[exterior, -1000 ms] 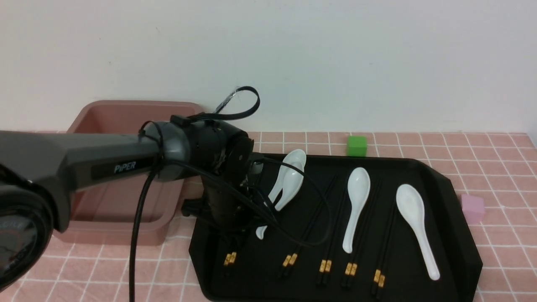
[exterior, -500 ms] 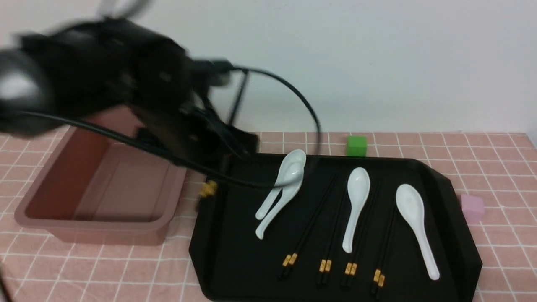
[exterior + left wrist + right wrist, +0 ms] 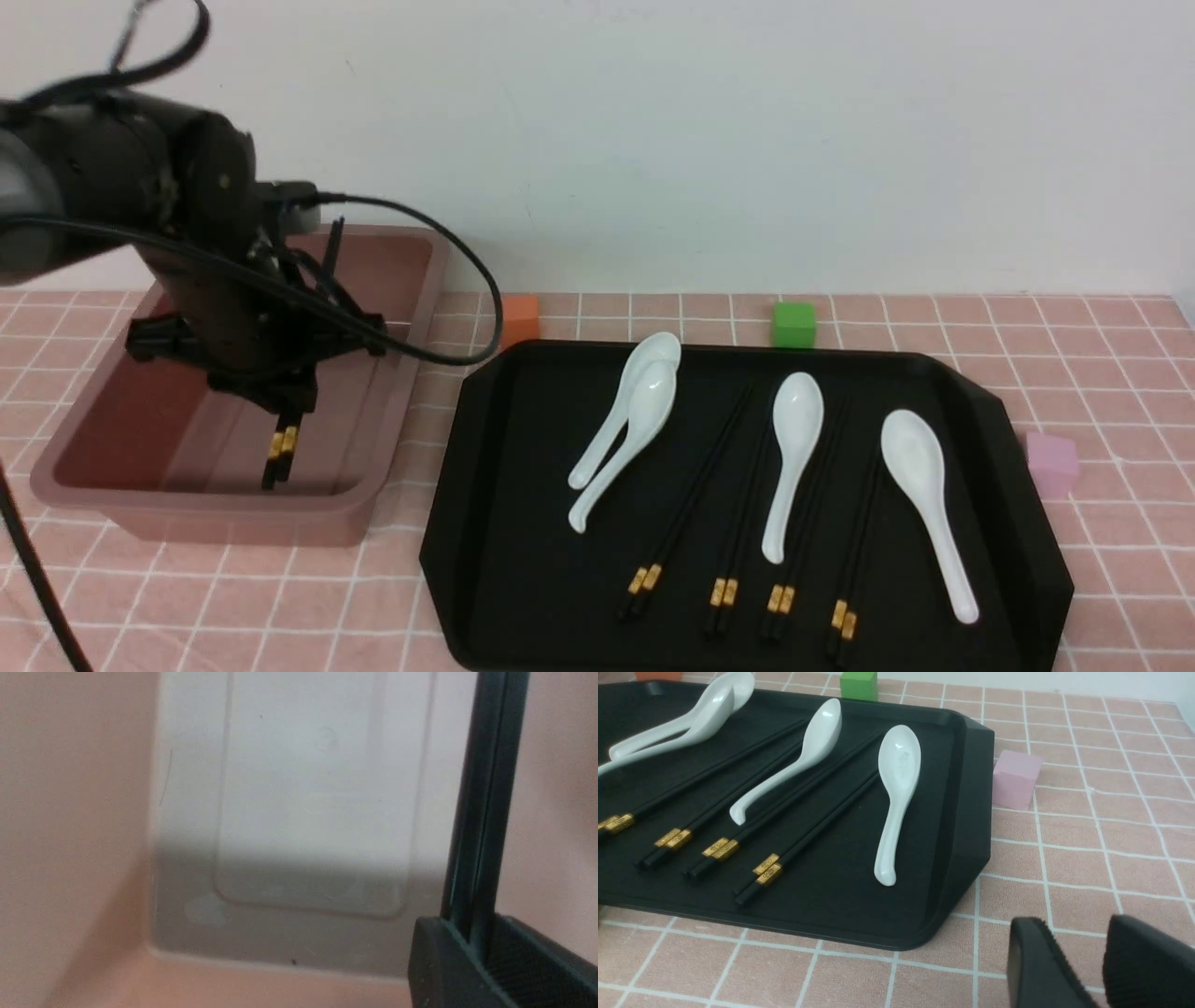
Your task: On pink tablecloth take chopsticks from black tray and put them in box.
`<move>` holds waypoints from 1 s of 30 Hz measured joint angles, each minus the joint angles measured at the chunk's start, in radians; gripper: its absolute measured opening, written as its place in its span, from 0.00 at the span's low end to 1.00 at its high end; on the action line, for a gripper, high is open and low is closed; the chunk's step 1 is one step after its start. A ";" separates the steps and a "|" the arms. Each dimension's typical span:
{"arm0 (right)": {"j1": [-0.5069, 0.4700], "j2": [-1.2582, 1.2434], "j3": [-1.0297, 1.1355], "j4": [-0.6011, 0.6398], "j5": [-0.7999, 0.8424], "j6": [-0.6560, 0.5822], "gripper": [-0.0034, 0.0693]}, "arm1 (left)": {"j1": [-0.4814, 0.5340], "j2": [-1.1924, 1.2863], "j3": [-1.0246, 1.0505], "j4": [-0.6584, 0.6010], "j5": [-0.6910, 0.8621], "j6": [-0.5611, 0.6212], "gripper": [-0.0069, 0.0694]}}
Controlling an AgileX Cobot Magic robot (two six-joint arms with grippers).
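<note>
Still to be released, over the box point(image 3: 229, 502), one chopstick pair point(image 3: 283, 443), gripped in the left fingers point(image 3: 297, 401); rightward, on the black tray point(image 3: 537, 597), four pairs remaining, among four white spoons point(image 3: 798, 420); beyond, right fingers point(image 3: 1073, 952), parted and unladen. Task apparently in its early part.

A worktop covered by a pink tablecloth point(image 3: 224, 607) with a white grid carries a mauve box point(image 3: 355, 504) directly beneath the left gripper point(image 3: 266, 397). To the right of that gripper lies a black tray point(image 3: 541, 579); beyond the tray's far edge sit orange point(image 3: 520, 318) and green point(image 3: 794, 325) cubes, and a pink cube point(image 3: 1051, 463) lies past its right side.
</note>
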 joint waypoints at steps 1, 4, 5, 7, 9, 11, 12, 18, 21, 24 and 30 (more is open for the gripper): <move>0.000 0.000 0.000 0.000 0.000 0.000 0.38 | 0.000 0.005 0.000 0.003 -0.001 0.000 0.24; 0.000 0.000 0.000 0.000 0.000 0.000 0.38 | 0.000 0.010 0.000 0.005 -0.002 0.000 0.28; 0.000 0.000 0.000 0.000 0.000 0.000 0.38 | 0.000 0.009 0.000 0.006 -0.002 0.000 0.34; 0.000 0.000 0.000 0.000 0.000 0.000 0.38 | 0.000 0.008 0.000 0.010 -0.003 -0.005 0.44; 0.000 0.000 0.000 0.000 0.000 0.000 0.38 | 0.000 0.001 0.000 0.011 -0.001 -0.009 0.50; 0.000 -0.001 0.000 0.000 0.000 0.000 0.38 | 0.000 -0.048 0.000 0.013 0.008 -0.010 0.62; 0.000 -0.001 0.000 0.000 0.000 0.000 0.38 | 0.000 -0.048 0.000 0.013 0.010 -0.010 0.62; 0.000 -0.001 0.000 0.000 0.000 0.000 0.38 | 0.000 -0.321 0.022 0.008 0.020 -0.010 0.66; 0.000 -0.001 0.000 0.000 0.000 0.000 0.38 | 0.000 -0.610 0.151 -0.005 -0.086 -0.010 0.46; 0.000 -0.001 0.000 0.000 0.000 0.000 0.38 | 0.000 -0.777 0.259 -0.021 -0.150 -0.010 0.32; 0.000 -0.001 0.000 0.000 0.000 0.000 0.38 | 0.000 -1.327 0.716 -0.123 -0.359 -0.010 0.07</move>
